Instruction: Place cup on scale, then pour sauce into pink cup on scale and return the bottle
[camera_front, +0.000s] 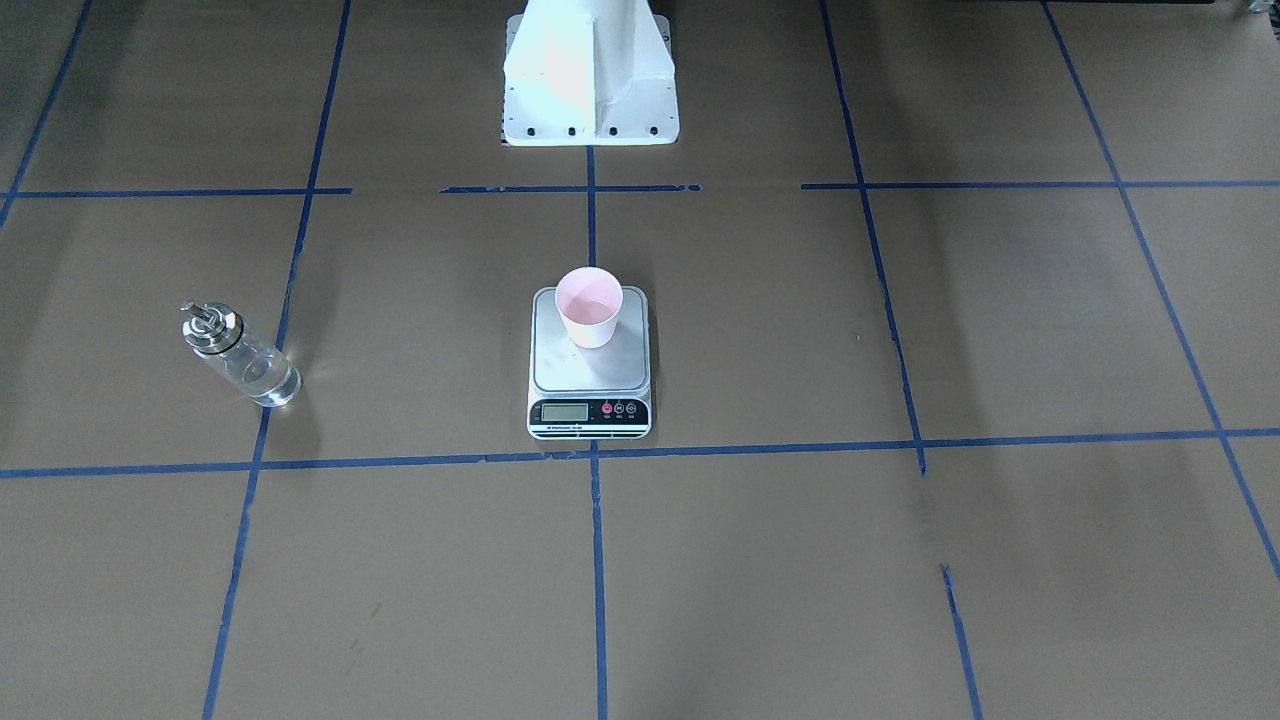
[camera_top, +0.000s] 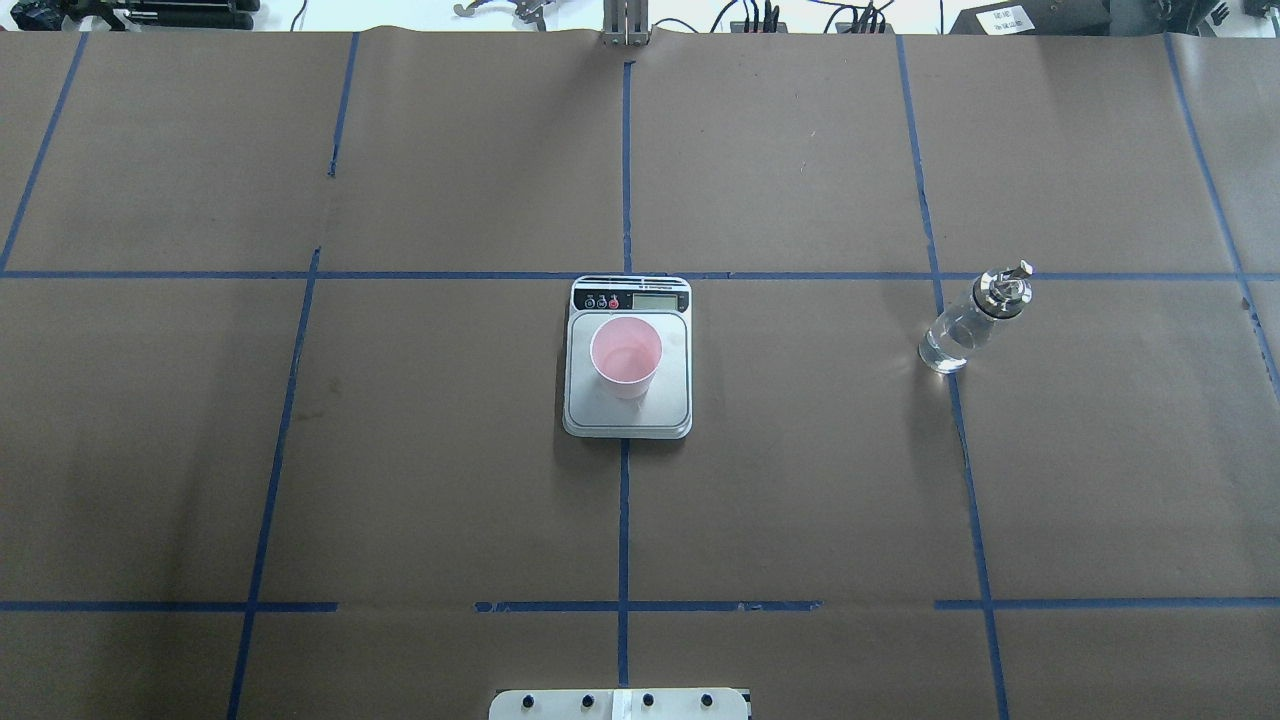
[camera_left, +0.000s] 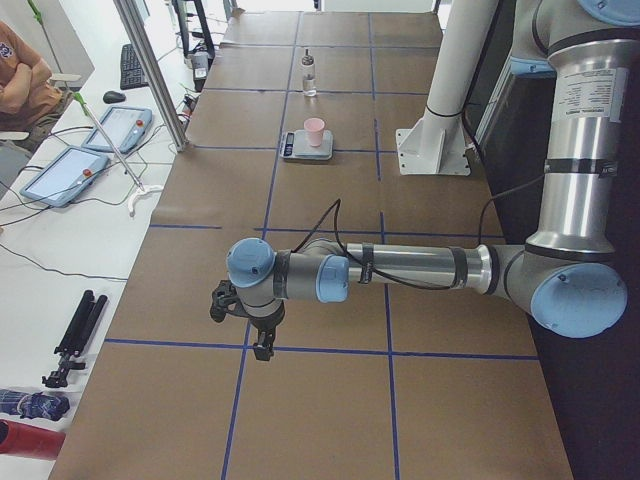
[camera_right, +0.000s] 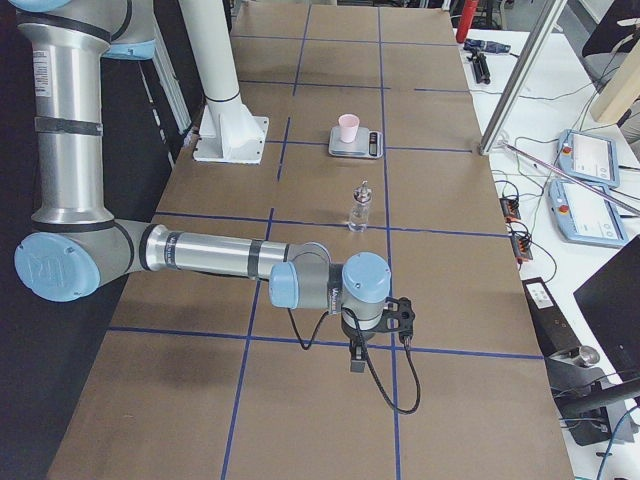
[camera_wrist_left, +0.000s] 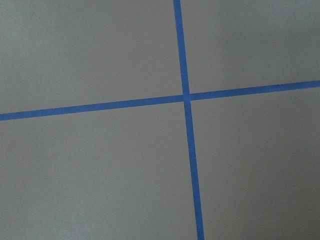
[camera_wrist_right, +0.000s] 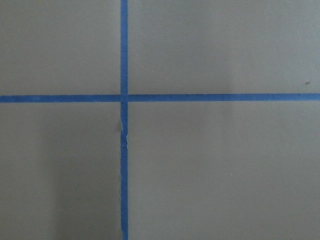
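Observation:
The pink cup (camera_front: 590, 307) (camera_top: 625, 355) stands upright on the silver platform of the scale (camera_front: 588, 378) (camera_top: 627, 415) at the table's middle. The clear glass bottle (camera_front: 240, 355) (camera_top: 968, 322) with its metal spout stands upright on the table, well apart from the scale, on my right side. Clear liquid barely shows in it. My left gripper (camera_left: 255, 335) shows only in the exterior left view, far from the scale. My right gripper (camera_right: 365, 350) shows only in the exterior right view, past the bottle. I cannot tell whether either is open or shut.
Brown paper with blue tape lines (camera_top: 625, 520) covers the table. The white robot base (camera_front: 590, 75) stands behind the scale. Both wrist views show only paper and tape crossings (camera_wrist_left: 186, 97) (camera_wrist_right: 124, 98). Tablets and cables (camera_left: 90, 150) lie beyond the table's far edge.

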